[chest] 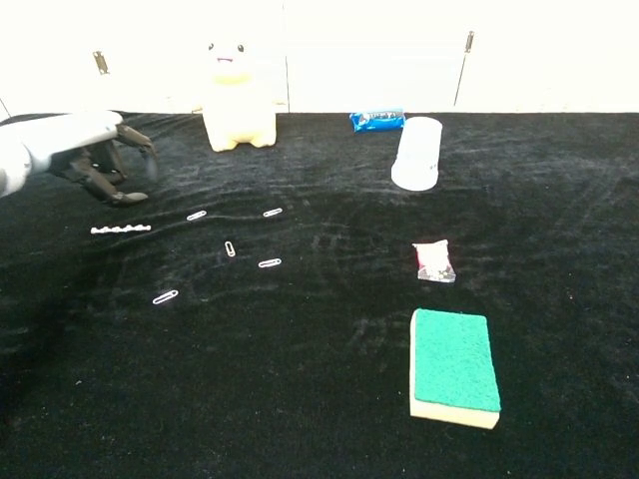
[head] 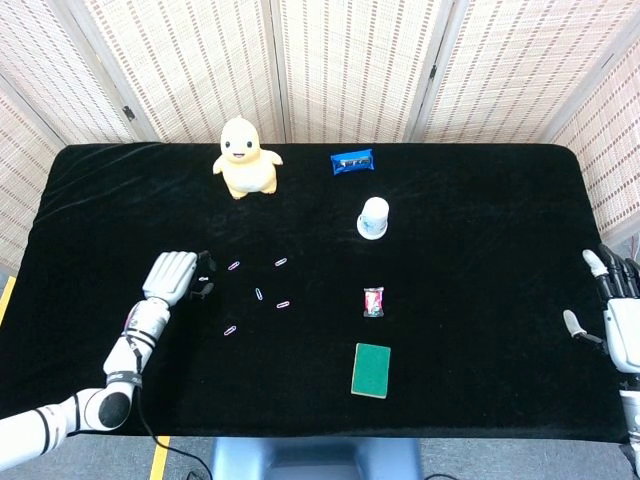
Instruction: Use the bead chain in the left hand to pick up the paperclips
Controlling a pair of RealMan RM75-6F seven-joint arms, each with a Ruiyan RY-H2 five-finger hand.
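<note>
The bead chain [chest: 121, 230] lay flat on the black table [chest: 319, 399], not in any grasp, with its long axis running left to right. The left hand [chest: 95, 155] hovered just above and behind it, fingers curled downward and apart, holding nothing. The paperclips [chest: 231, 248] lay scattered to the right of the chain, near it but not touching. The right hand [head: 618, 305] was well apart at the far table edge, fingers loosely spread and empty, so the left hand was plainly nearer. The chest view showed the gap between fingertips and chain; in the head view the left hand [head: 172, 278] covered most of the chain, hiding that relation.
</note>
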